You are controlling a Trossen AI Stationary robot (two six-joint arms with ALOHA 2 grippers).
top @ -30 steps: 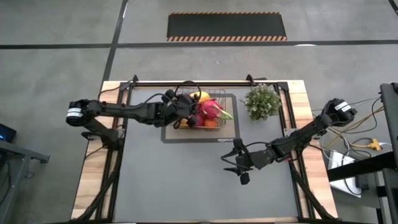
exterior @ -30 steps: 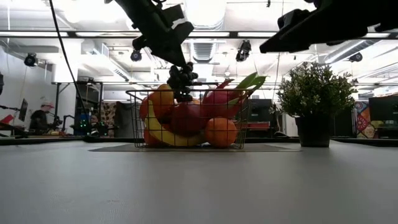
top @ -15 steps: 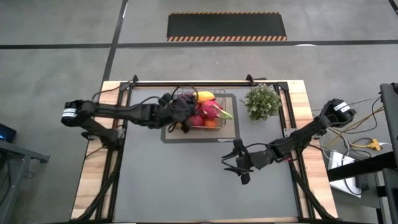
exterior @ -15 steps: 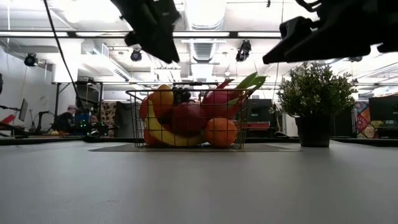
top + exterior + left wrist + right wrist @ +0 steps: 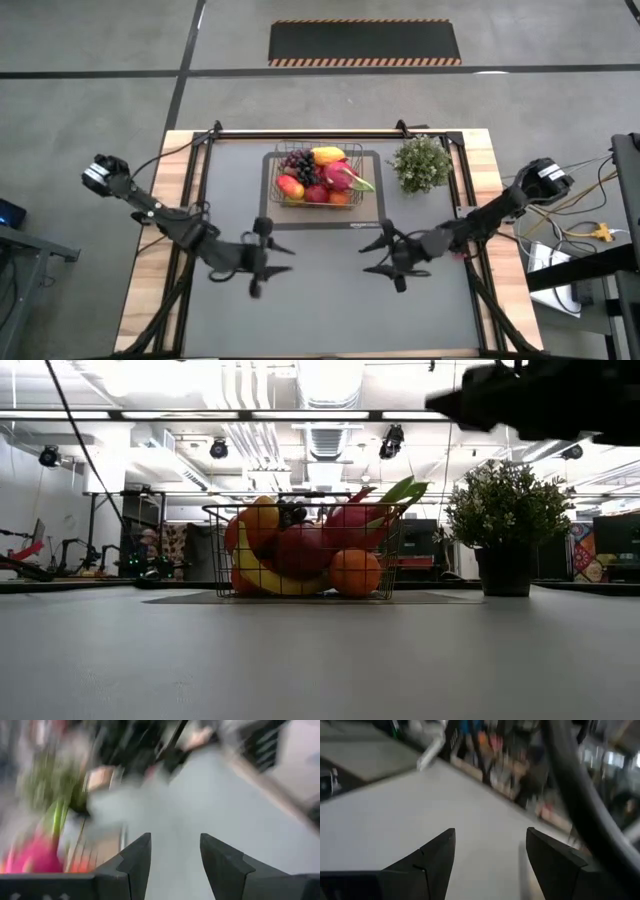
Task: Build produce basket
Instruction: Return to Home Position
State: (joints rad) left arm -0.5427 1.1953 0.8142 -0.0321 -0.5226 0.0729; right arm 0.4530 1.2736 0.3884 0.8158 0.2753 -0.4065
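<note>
The dark wire basket (image 5: 318, 176) (image 5: 305, 550) stands on a flat grey tray (image 5: 372, 212) at the table's far middle. It holds the produce: purple grapes (image 5: 296, 160) (image 5: 291, 512) at its far left, a yellow banana (image 5: 328, 155), a pink dragon fruit (image 5: 340, 176), red apples and an orange (image 5: 354, 572). My left gripper (image 5: 278, 258) (image 5: 175, 845) hangs open over the table's middle, nearer than the basket, with nothing between its fingers. My right gripper (image 5: 370, 257) (image 5: 490, 840) faces it from the right, also open with nothing between its fingers.
A bushy green potted plant (image 5: 421, 163) (image 5: 508, 520) stands right of the basket. The grey table top (image 5: 330, 310) lies bare between the grippers and the near edge. Wooden side strips and a metal frame run along the table's left and right edges.
My left gripper has opened and let go of the grapes, which now lie in the basket's far left corner. It has then swung away from the basket toward the table's near edge, turning as it went. My right gripper has tipped a little.
</note>
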